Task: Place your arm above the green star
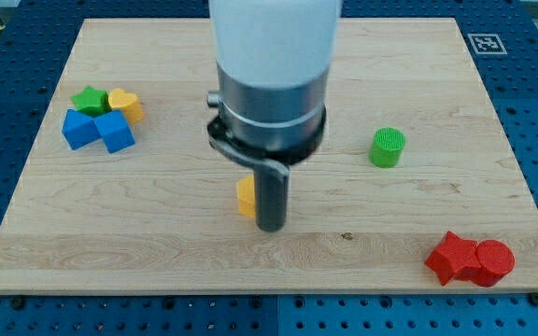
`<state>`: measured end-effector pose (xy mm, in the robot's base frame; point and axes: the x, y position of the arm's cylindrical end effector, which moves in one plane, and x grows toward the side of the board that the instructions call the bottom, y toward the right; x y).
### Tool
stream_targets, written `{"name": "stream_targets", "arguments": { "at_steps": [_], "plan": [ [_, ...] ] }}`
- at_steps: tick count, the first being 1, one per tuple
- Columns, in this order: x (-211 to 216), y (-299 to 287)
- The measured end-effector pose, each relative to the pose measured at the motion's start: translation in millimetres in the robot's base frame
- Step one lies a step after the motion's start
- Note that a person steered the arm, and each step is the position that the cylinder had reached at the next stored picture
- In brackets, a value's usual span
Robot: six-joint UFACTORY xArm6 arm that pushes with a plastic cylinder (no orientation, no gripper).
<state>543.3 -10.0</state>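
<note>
The green star point(89, 98) sits near the view's left edge of the wooden board point(157, 233), touching a yellow heart-shaped block point(126, 103) on its right and two blue blocks point(98, 130) below it. My tip point(271, 227) is near the board's middle, far to the right of and below the green star. A yellow block point(246, 197) stands right beside my rod on its left, partly hidden by it.
A green cylinder point(388, 147) stands at the view's right of centre. A red star-like block point(449, 258) and a red cylinder point(493, 262) touch each other near the bottom right corner. The arm's body point(271, 75) hides the board's top middle.
</note>
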Motion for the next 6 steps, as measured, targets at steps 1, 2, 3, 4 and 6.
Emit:
{"name": "stream_targets", "arguments": {
  "at_steps": [1,2,3,4,6],
  "plan": [
    [-36,-23],
    [-47,-27],
    [-112,-13],
    [-179,-70],
    [-195,-229]
  ]
}}
